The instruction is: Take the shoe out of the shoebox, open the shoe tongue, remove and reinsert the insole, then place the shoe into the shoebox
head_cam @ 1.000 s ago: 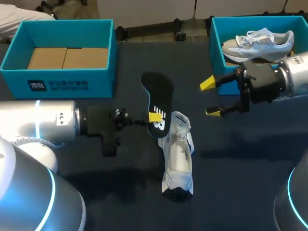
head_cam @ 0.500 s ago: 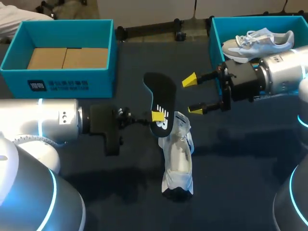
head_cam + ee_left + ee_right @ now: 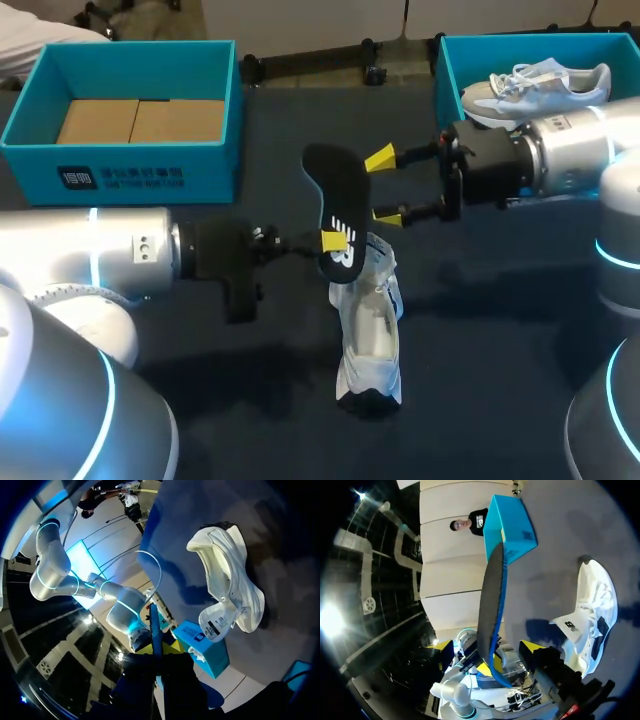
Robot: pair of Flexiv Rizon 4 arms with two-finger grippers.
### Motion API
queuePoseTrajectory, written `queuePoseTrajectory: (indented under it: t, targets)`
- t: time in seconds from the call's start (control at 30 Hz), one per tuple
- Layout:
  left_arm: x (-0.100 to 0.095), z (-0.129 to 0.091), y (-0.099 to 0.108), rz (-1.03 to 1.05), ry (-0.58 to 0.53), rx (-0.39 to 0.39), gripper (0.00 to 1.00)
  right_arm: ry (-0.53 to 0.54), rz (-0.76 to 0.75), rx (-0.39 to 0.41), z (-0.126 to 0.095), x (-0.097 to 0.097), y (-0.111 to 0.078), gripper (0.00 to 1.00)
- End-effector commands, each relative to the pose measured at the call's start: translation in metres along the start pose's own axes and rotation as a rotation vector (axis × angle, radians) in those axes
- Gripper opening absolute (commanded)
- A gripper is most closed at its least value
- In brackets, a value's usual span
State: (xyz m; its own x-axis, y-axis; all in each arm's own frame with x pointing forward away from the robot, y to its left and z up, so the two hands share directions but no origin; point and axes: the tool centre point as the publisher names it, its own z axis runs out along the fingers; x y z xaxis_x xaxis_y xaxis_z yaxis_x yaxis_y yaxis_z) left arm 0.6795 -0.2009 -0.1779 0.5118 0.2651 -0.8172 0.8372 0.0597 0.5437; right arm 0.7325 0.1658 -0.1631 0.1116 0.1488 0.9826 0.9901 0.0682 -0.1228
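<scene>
Head view | left jaws clamp insole (image 3: 338, 200) | right jaws wide, flanking its free end

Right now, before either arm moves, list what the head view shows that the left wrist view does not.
Head view only: the empty shoebox with its cardboard floor, and the broad black face of the insole. Left wrist view only: the insole's thin blue edge, seen end-on running out from the fingers. Both: the white shoe lying on the table, and the left end effector shut on the insole.
</scene>
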Motion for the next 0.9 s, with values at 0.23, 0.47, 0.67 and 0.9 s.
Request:
queuePoseTrajectory:
  t: [0.23,0.47,0.67,0.9]
  targets:
    - [0.003,0.026,0.006,0.024,0.021,0.001,0.0,0.029,0.023,0.023,0.01,0.003,0.007,0.7]
    - [0.005,0.029,0.003,0.031,0.016,0.003,0.0,0.03,0.02,0.017,0.012,0.007,0.009,0.49]
    - [0.006,0.028,0.003,0.033,0.016,0.004,0.0,0.033,0.018,0.008,0.009,0.008,0.012,0.47]
    - [0.006,0.027,0.004,0.038,0.018,-0.009,0.0,0.051,0.025,0.001,0.01,0.008,0.013,0.42]
